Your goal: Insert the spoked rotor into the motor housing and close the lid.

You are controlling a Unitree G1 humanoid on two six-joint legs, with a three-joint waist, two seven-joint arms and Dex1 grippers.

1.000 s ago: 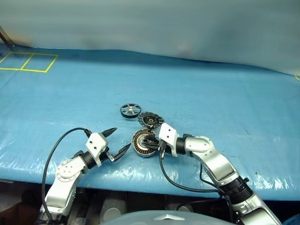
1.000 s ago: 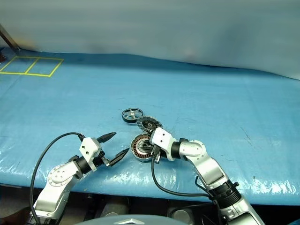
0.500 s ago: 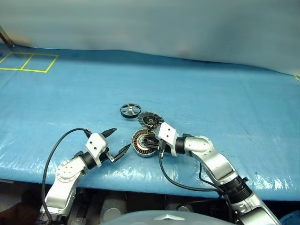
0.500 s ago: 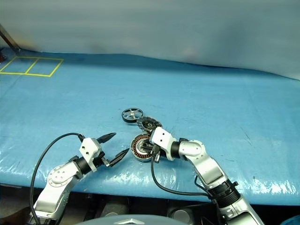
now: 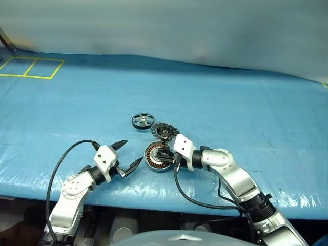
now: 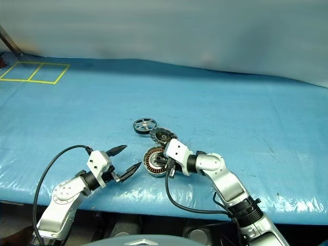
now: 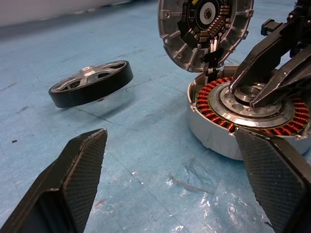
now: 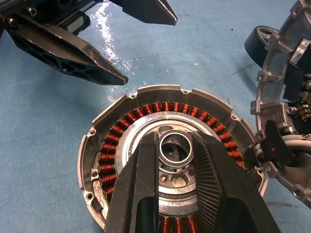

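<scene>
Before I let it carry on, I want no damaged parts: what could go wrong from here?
1. The right gripper has its fingers closed on the motor housing's centre hub; a skewed pull could scrape the copper windings.
2. The lid stands open on its hinge beside those fingers and could get knocked or drop shut.
3. The spoked rotor lies apart on the table, not yet inserted.

Dark spoked metal rotor (image 5: 142, 120): farthest back, on blue tarp table (image 5: 246, 113).
Ribbed round metal lid (image 5: 164, 131): upright, between.
Copper-wound round metal housing (image 5: 154, 156): nearest.
</scene>
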